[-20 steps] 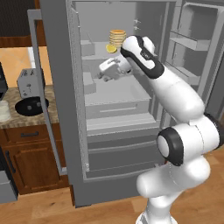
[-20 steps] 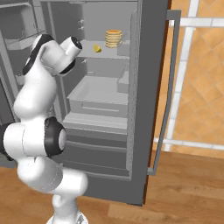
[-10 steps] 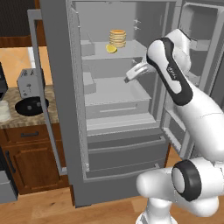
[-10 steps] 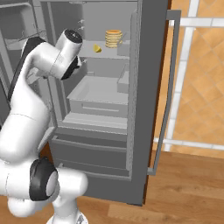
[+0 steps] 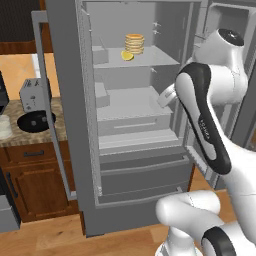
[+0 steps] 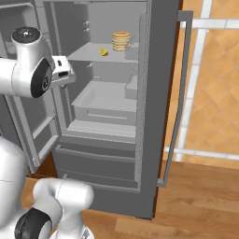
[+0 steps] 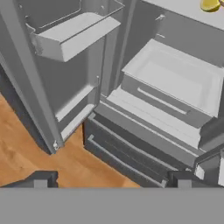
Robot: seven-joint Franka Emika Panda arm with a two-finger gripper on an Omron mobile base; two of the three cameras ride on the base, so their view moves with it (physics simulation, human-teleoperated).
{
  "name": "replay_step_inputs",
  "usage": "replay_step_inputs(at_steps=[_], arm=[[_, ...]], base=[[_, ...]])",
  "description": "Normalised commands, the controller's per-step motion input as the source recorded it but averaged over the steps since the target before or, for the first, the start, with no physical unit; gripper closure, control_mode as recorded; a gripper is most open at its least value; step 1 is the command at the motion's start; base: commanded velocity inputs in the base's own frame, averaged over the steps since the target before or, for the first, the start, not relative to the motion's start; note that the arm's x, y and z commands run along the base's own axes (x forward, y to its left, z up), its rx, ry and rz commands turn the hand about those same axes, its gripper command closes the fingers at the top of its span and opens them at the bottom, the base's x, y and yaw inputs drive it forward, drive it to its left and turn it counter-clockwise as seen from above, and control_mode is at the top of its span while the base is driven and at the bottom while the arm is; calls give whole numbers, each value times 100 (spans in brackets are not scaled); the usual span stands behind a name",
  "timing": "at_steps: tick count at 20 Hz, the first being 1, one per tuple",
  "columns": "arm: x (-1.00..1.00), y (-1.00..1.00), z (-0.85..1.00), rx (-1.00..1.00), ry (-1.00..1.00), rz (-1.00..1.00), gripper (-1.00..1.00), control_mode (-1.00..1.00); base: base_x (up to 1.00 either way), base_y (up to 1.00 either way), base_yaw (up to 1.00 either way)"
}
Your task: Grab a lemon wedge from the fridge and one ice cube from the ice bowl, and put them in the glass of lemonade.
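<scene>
Grey steel doors of the fridge [image 5: 65, 100] stand swung wide, and on its top shelf the lemon wedge [image 5: 127, 56] lies at the front edge, just beside the pancakes [image 5: 134, 43]. White arm links rise from the base and fold at a dark elbow, carrying the gripper [image 7: 111, 180] by the right door's edge level with the middle shelf, tilted down toward the crisper drawer [image 7: 175, 81] and the bottom drawers, jaws spread wide and holding nothing. Left of the fridge, on the counter [image 5: 47, 135], the ice bowl [image 5: 36, 121] sits before the toaster [image 5: 32, 94], with the glass [image 5: 4, 127] at the counter's left edge.
</scene>
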Motion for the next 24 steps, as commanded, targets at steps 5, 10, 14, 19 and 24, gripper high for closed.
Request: replay_step_inputs(at_steps=[5, 10, 14, 19, 24], arm=[[-91, -49, 3, 1, -5, -24, -100, -100], [-24, -2, 29, 0, -8, -29, -100, -100], [-36, -23, 13, 29, -19, -19, -100, -100], [-16, -4, 1, 10, -2, 0, -100, -100], [0, 0, -1, 0, -6, 0, -100, -100]], base=[[0, 0, 0], [0, 0, 0], [0, 0, 0], [0, 0, 0], [0, 0, 0]])
